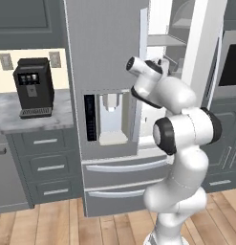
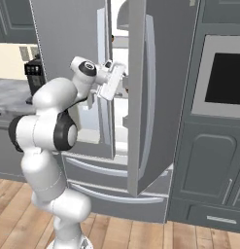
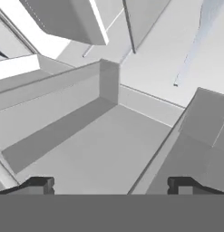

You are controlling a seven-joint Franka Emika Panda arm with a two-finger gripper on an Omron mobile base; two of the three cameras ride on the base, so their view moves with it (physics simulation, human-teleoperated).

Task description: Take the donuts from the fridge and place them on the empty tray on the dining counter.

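A black coffee machine (image 1: 33,86) stands upright on the grey marble bench (image 1: 24,117), at nine o'clock. Grey drawers (image 1: 45,165) sit beneath it. A wall oven (image 2: 223,78) occupies three o'clock. Wood plank floor (image 1: 52,225) runs below.

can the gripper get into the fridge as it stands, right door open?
Probably yes. The fridge has its right door swung open, and the gripper, jaws wide with nothing between them, is already at the gap, looking onto a bare white shelf. No donuts can be seen from here.
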